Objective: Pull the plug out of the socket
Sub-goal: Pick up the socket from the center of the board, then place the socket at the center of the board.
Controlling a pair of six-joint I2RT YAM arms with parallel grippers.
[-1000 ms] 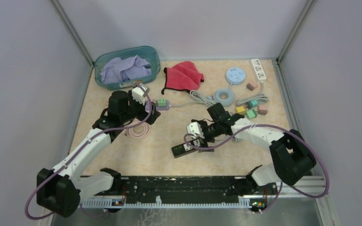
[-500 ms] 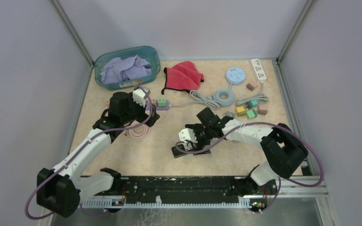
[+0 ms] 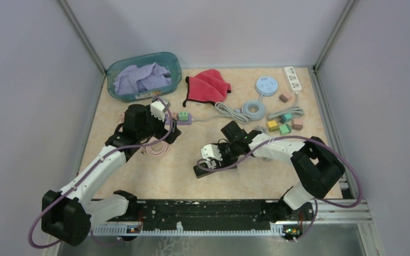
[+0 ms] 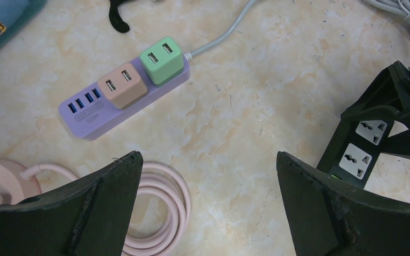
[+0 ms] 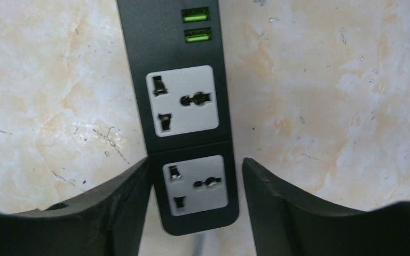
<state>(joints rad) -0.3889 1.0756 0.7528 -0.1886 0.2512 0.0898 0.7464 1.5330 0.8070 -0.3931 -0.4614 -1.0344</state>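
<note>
The purple strip (image 4: 85,120) lies on the table (image 4: 256,106) left of centre, with a green plug (image 4: 162,60) and a tan plug (image 4: 123,85) seated side by side in it. Bare tabletop lies on its near and right sides.

The left gripper (image 4: 207,159) hangs above with its fingers spread wide, holding nothing.

The right gripper (image 5: 196,160) straddles a black strip (image 5: 139,42) mid-table. One finger (image 5: 133,186) is against its edge and the other just beside it, so I cannot tell whether they pinch it.

Both wrist views show that both of that strip's sockets are unplugged. The overhead view shows the blue basket (image 3: 139,57), red cloth (image 3: 208,85), round blue socket (image 3: 266,85) and white strip (image 3: 293,79) along the far edge.

A pink cord coil (image 4: 171,213) lies just near of the purple strip, under the left finger.
</note>
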